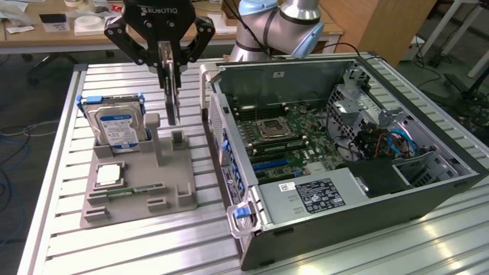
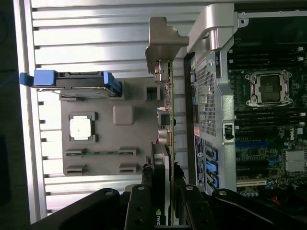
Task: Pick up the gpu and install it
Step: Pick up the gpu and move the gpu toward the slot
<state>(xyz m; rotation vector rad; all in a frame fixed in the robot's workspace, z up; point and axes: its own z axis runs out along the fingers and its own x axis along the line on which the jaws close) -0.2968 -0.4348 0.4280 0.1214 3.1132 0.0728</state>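
Gripper (image 2: 165,208) first: its jaws are clamping on the two flat faces of the gpu (image 2: 168,105), taking the card near one end. In the exterior view you are seeing the same gripper (image 1: 173,63) carrying the gpu (image 1: 173,106) edge-on. The card is hanging above the grey holder tray (image 1: 180,180) and just beside the rear wall of the computer case (image 1: 428,189).

Treat the card as light and stiff but fragile. It is very slim, and most of its length is reaching beyond the grip toward its metal bracket (image 2: 163,40), so any side knock is likely levering it in the jaws. Take hold on the broad faces, not on the connector edge or the bracket.

Beyond the card, the tray is carrying a processor (image 2: 79,127), a memory stick (image 1: 137,189) and a hard drive (image 1: 116,127) in a blue caddy. Farther off, the case is lying open, exposing the motherboard (image 1: 290,137).
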